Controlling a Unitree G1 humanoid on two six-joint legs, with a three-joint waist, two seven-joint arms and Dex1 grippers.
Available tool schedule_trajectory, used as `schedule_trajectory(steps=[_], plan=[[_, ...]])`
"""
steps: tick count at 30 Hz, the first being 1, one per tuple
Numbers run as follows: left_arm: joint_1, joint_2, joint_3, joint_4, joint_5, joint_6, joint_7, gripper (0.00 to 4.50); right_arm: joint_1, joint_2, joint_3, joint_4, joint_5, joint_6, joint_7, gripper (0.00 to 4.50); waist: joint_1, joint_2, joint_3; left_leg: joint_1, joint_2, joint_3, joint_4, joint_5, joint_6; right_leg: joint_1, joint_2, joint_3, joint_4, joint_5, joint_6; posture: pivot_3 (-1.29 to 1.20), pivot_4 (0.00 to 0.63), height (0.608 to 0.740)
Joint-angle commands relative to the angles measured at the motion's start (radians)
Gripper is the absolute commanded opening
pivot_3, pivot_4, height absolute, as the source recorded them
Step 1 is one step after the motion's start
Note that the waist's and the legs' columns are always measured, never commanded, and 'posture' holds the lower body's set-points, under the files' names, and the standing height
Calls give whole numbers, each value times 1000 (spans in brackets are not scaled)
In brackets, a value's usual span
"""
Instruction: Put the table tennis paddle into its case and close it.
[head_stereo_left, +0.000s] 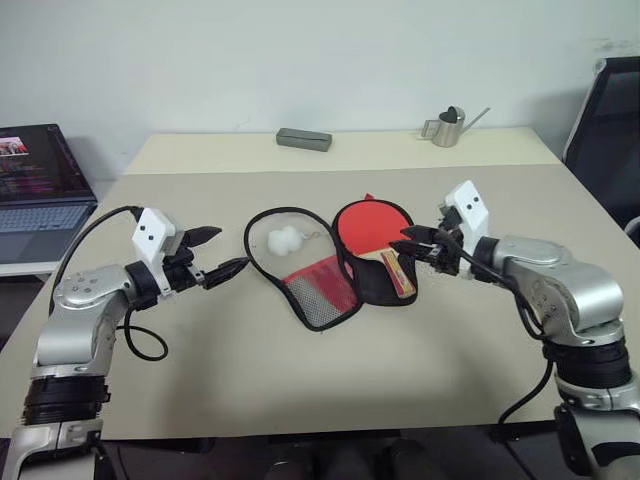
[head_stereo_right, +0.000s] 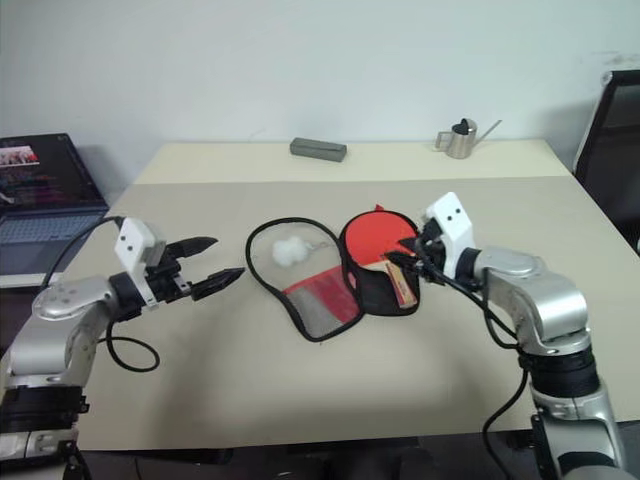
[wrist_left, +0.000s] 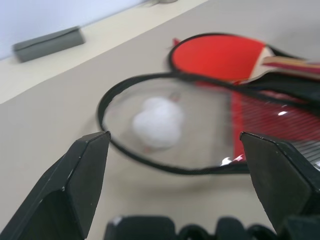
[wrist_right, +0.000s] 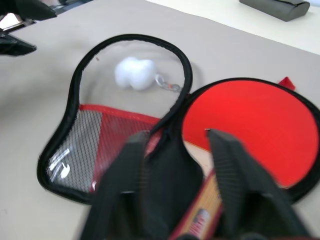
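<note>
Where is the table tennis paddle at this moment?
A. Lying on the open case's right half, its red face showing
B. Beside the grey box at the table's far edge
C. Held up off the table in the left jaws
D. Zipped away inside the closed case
A: the table tennis paddle lies on the black-lined right half of the case, which is spread open with its flap to the left.

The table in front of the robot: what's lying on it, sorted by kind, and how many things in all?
Table tennis paddle: 1
Open paddle case with white fluffy charm: 1
Grey pouch: 1
Metal watering can: 1
Total on the table: 4
A laptop sits on a separate surface beside it and is not counted.
</note>
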Motion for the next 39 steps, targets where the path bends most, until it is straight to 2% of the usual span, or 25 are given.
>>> schedule_trajectory(steps=[1,6,10,13,21,28,35,39], plan=[[11,29,35,39,37,-60,26,4500,-24,-43,-15,25,-4,-81,51,1334,1,0,0,0,0,0,0,0,0,0,0,0,0,0,0,0,150,740],[9,26,-5,107,96,-112,22,4500,-43,-89,-39,77,6,-118,84,1334,4,0,0,0,0,0,0,0,0,0,-1,0,-1,0,0,0,150,740],[-28,5,-51,175,131,-126,10,4500,-34,-160,-87,68,82,-91,179,1334,6,0,0,-1,-1,0,0,0,0,0,-1,-1,-1,0,0,0,150,740],[-66,-11,-87,225,154,-146,1,4500,-28,-201,-91,76,83,-108,201,1334,7,0,0,-1,-1,-1,1,0,0,1,-1,-1,-1,0,0,0,150,740],[-212,-113,-172,370,178,-172,-31,4500,-18,-208,-112,52,105,-98,175,1334,6,-1,0,-1,-1,-1,1,0,-1,1,-1,-2,-1,0,0,0,150,740],[-278,-132,-231,470,222,-215,-90,4500,22,-228,-132,11,128,-79,177,1334,3,-1,0,-2,-1,0,1,1,-3,0,-1,-2,-1,0,0,0,150,740],[-311,-166,-220,500,211,-246,-90,4500,47,-239,-148,-19,150,-73,171,1334,6,-1,1,-2,-1,-1,1,1,-2,1,-1,-2,-1,0,0,0,150,740],[-367,-245,-226,404,160,-192,-103,4500,56,-250,-161,-18,155,-76,172,1334,7,-2,1,-2,-1,-1,2,1,-2,1,-1,-2,-1,0,0,0,150,740]])
